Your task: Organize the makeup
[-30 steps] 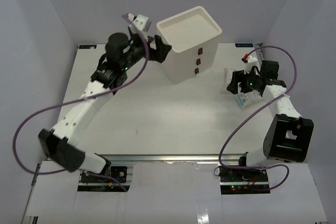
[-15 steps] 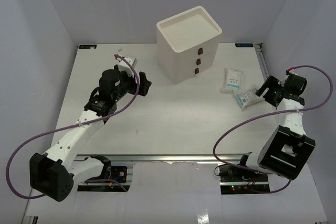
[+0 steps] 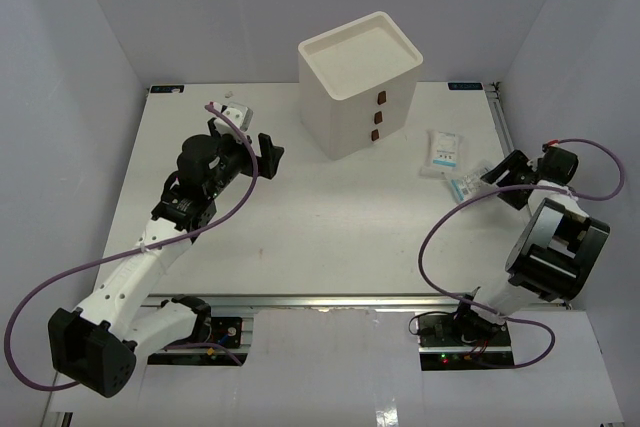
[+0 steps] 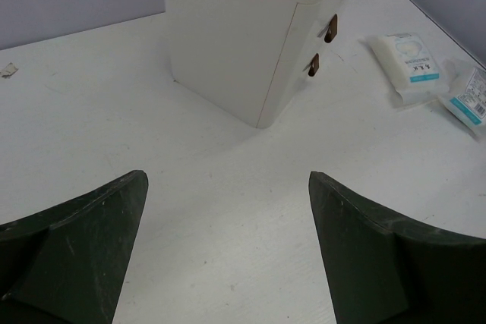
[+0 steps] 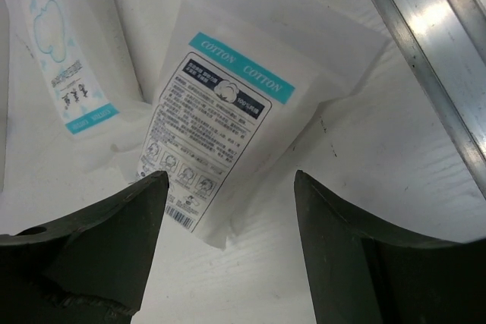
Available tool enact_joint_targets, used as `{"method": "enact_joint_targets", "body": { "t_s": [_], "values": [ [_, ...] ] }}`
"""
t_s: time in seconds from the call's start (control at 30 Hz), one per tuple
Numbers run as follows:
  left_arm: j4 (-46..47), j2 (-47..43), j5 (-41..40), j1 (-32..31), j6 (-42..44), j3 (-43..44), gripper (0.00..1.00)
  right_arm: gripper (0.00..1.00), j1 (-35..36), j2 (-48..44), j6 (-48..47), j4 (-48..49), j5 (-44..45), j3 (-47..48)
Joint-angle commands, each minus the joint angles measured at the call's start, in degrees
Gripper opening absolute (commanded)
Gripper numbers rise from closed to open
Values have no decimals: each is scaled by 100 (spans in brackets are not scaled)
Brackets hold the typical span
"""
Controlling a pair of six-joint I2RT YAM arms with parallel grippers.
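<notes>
Two flat white sachets lie on the table's right side. One has blue cloud print [image 3: 445, 151] [image 5: 64, 58]. The other has a teal "COTTON" label [image 3: 466, 185] [image 5: 228, 104]. My right gripper [image 3: 497, 175] [image 5: 230, 176] is open just above the table, and the near corner of the COTTON sachet lies between its fingertips, untouched. My left gripper [image 3: 256, 152] [image 4: 226, 180] is open and empty over bare table, left of the white three-drawer box [image 3: 358, 82] [image 4: 235, 36]. Both sachets show far right in the left wrist view [image 4: 410, 62]. No sponges or tubes are in view.
The box's drawers with brown handles [image 3: 378, 117] look shut. A metal rail [image 5: 433, 51] runs along the table's right edge, close to the COTTON sachet. A small scrap [image 3: 228, 95] lies at the far left of the table.
</notes>
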Motion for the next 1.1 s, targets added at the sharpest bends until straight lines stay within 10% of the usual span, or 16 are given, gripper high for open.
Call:
{"method": "enact_joint_targets", "body": {
  "t_s": [0.0, 0.27, 0.57, 1.07],
  "values": [
    [75, -31, -89, 30, 108, -44, 98, 73, 47, 699, 204, 225, -133, 251],
    [75, 33, -67, 30, 117, -42, 98, 71, 145, 1064, 151, 308, 76, 432],
    [66, 65, -66, 30, 134, -54, 98, 42, 176, 1023, -63, 448, -112, 387],
    [68, 14, 17, 28, 143, -62, 98, 16, 125, -883, -739, 700, -1285, -405]
  ]
}}
